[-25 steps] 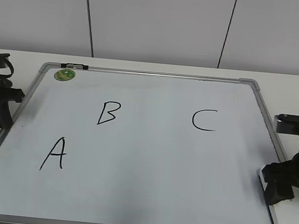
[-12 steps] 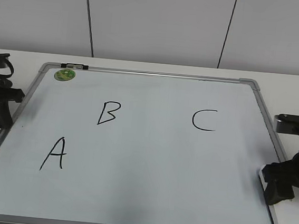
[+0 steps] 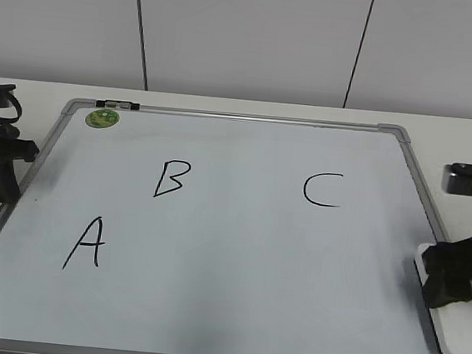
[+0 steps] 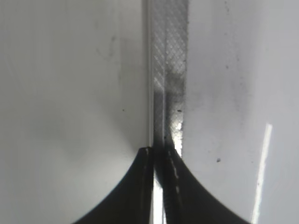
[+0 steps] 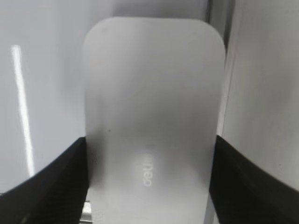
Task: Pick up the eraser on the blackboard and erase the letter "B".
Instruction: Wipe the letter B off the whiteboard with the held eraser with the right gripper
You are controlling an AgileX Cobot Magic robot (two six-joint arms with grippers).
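White table under whiteboard (image 3: 433, 214). I see right gripper (image 5: 149, 186) clamped across eraser (image 5: 152, 112) beside board's right edge. Left gripper (image 4: 161, 158) closed, over frame. Letter "B" (image 3: 172, 178) intact.

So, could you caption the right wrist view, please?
Right gripper straddling the white eraser, fingers at both sides.

The white table (image 3: 226, 105) carries the whiteboard (image 3: 250, 116); eraser (image 3: 456, 328) beside it.
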